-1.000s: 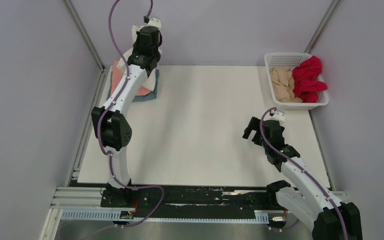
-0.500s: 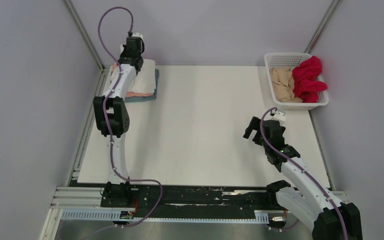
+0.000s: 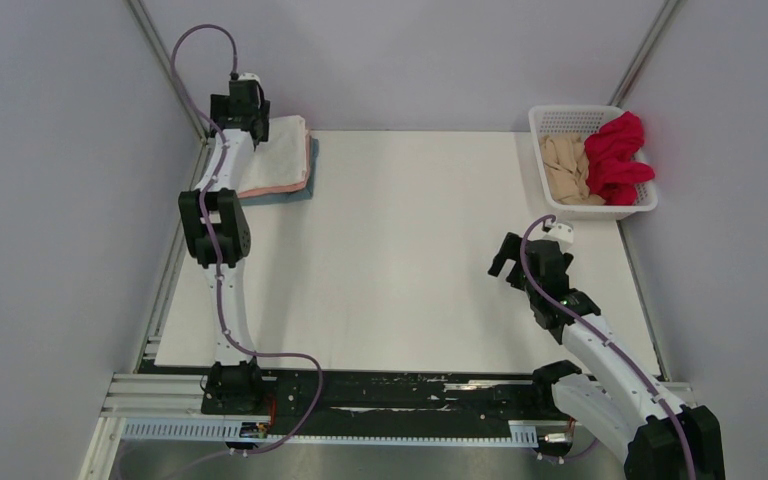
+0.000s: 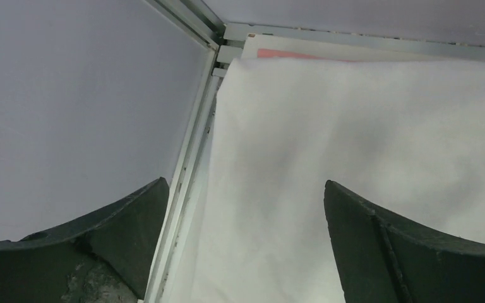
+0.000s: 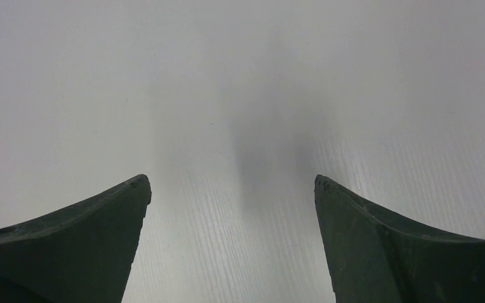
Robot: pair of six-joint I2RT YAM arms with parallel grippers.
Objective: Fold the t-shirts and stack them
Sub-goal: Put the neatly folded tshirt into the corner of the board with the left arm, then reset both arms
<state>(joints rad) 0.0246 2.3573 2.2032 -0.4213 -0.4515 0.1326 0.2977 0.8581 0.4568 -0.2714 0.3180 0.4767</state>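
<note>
Folded stack at the far-left corner of the worktop (image 3: 400, 260): white t-shirt (image 3: 278, 150) laid on salmon pink t-shirt (image 3: 309, 163), grey-blue t-shirt (image 3: 296, 196) beneath; left pincer (image 4: 245, 184) spread above its left edge; right pincer (image 5: 232, 180) spread over bare worktop; red t-shirt (image 3: 617, 150) and beige t-shirt (image 3: 564, 168) crumpled in the basket (image 3: 565, 118).
</note>
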